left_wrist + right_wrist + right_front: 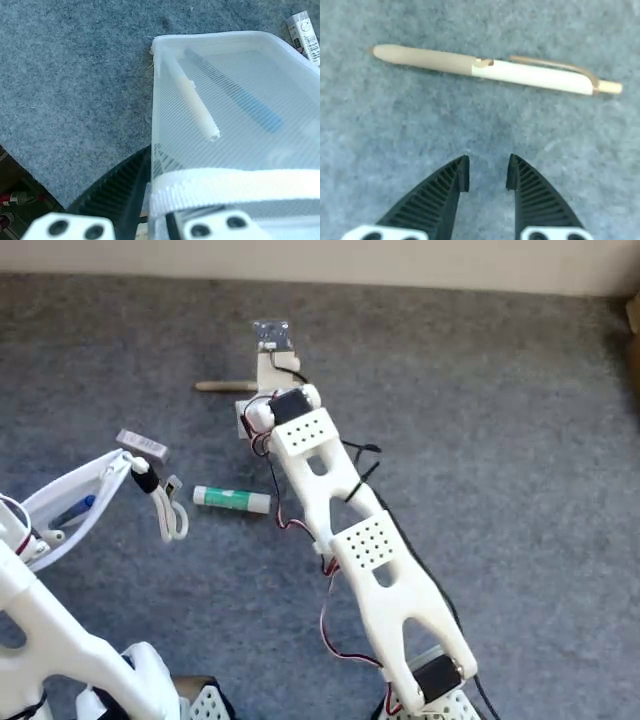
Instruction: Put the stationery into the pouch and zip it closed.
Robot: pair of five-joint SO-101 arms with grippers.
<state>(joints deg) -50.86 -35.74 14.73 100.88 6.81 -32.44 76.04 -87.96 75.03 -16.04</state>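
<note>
Pouch [280, 65] of white mesh sits clamped in left gripper [152, 187] jaws. Right gripper [487, 172] jaws stand narrowly apart, empty, near beige pen [490, 70] on table [385, 130].

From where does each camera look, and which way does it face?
High view: fixed above the table, looking down; both arms show.
Left wrist view: on the left wrist, facing the pouch; its hand grips it.
Right wrist view: on the right wrist, facing down at the pen; its open hand shows.
Shared: high view also shows pouch and pen.

Glue stick [231, 499] just beside pouch [88, 483]
</note>
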